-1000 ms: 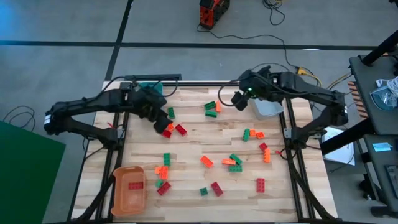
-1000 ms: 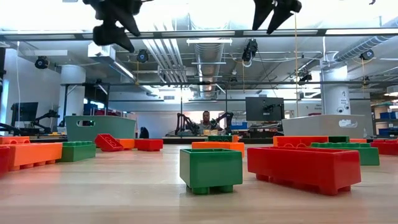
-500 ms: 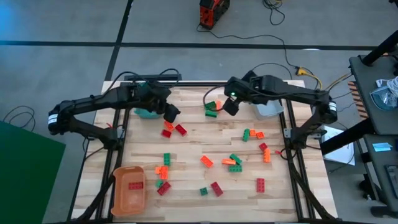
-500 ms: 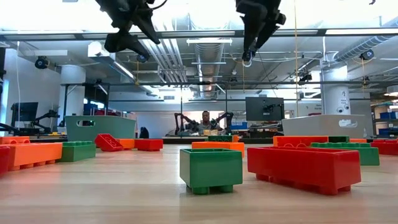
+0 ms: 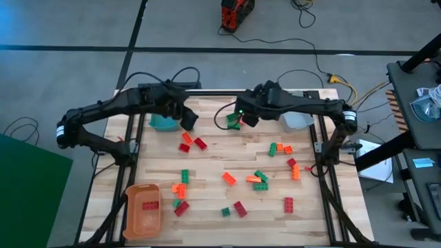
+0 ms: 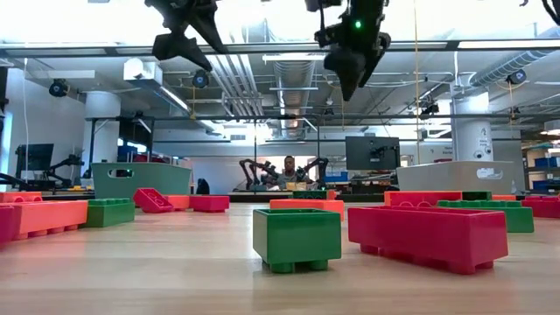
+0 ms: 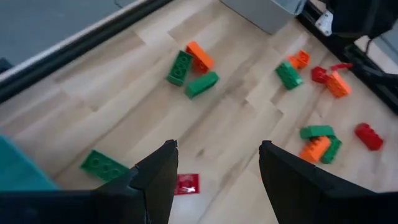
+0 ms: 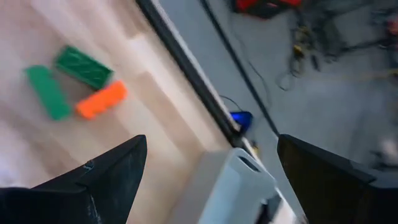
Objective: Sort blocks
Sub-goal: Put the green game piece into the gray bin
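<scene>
We judge the sort as barely begun. Only one red block (image 5: 150, 204) lies inside the orange bin (image 5: 131, 219), which sits at the near left corner of the table (image 5: 213, 169). We cannot see whether the teal bin (image 5: 162, 123) or the grey bin (image 5: 298, 121), both along the far edge of the table, hold anything.

Nearly all the blocks are loose on the table. A small cluster of green and orange blocks (image 5: 233, 121) lies near the far edge, between the teal bin and the grey bin. Two red blocks (image 5: 192, 144) lie just toward the table's middle from the teal bin. More red, orange and green blocks (image 5: 260, 178) are scattered from the middle of the table out toward the near edge, some close beside the orange bin.

The left gripper (image 7: 214, 180) hangs in the air just beside the teal bin. Its fingers stand well apart with nothing between them; the wrist view looks down through the gap onto wood and a red block lying on it.

The right gripper (image 8: 211, 180) hovers over the far cluster, between the two far bins. Its fingers are likewise spread wide and empty.

With both grippers empty, we judge that some two dozen blocks remain to be carried to bins, the far cluster being closest to hand.
</scene>
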Action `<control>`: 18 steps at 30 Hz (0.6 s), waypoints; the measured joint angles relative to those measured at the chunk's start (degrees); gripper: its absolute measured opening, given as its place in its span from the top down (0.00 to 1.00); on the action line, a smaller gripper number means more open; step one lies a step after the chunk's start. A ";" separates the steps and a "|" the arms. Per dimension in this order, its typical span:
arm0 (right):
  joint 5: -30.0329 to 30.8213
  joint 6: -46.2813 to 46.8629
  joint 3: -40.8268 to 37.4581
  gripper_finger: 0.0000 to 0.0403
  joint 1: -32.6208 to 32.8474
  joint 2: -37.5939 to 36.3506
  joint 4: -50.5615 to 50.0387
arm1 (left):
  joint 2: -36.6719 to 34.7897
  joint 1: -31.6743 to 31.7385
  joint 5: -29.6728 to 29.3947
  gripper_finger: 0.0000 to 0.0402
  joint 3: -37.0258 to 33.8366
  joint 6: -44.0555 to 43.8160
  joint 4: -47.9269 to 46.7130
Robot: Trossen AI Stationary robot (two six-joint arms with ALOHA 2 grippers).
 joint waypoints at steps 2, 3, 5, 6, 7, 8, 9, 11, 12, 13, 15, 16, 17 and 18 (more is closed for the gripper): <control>1.41 0.18 -0.07 0.12 -0.13 1.02 -2.51 | -0.04 0.43 -0.59 0.50 0.27 0.63 -1.08; 1.48 -0.21 -0.13 0.12 -0.16 1.57 -3.38 | -0.07 0.63 -0.71 0.50 0.35 0.94 -1.29; 1.50 -1.20 -0.22 0.12 -0.38 2.62 -3.86 | -0.07 1.05 -0.81 0.50 0.41 1.54 -1.60; 1.47 -1.83 -0.22 0.12 -0.38 3.21 -3.76 | -0.07 1.22 -0.81 0.50 0.34 1.85 -1.62; 1.45 -1.80 -0.22 0.12 -0.40 3.94 -3.53 | -0.07 1.37 -0.81 0.50 0.23 2.09 -1.60; 1.11 -1.81 -0.20 0.12 -0.71 4.78 -2.95 | -0.07 1.57 -0.79 0.50 0.11 2.27 -1.62; -0.64 -2.05 -0.17 0.12 -1.05 5.58 -2.38 | -0.07 1.71 -0.79 0.50 0.03 2.38 -1.66; -9.21 -5.03 -0.18 0.12 -2.32 6.83 -0.62 | -0.20 1.90 -0.27 0.50 0.04 2.47 -1.94; -13.92 -5.88 -0.20 0.12 -3.07 7.13 0.99 | -0.34 2.15 0.55 0.50 0.32 2.49 -3.24; -18.11 -7.00 -0.20 0.12 -3.74 7.19 2.98 | -0.44 2.27 1.37 0.50 0.88 2.49 -4.93; -24.11 -9.57 -0.31 0.12 -4.82 6.61 7.28 | -0.66 2.30 1.76 0.50 2.57 2.76 -8.90; -25.80 -11.48 -0.33 0.12 -5.05 6.22 10.08 | -0.82 2.32 1.54 0.50 3.42 3.03 -11.38; -26.87 -13.40 -0.33 0.12 -5.43 5.72 12.47 | -1.07 2.32 0.81 0.50 4.15 3.26 -13.69; -27.79 -15.63 -0.33 0.12 -5.71 5.46 14.34 | -1.29 2.30 0.05 0.50 4.86 3.38 -15.45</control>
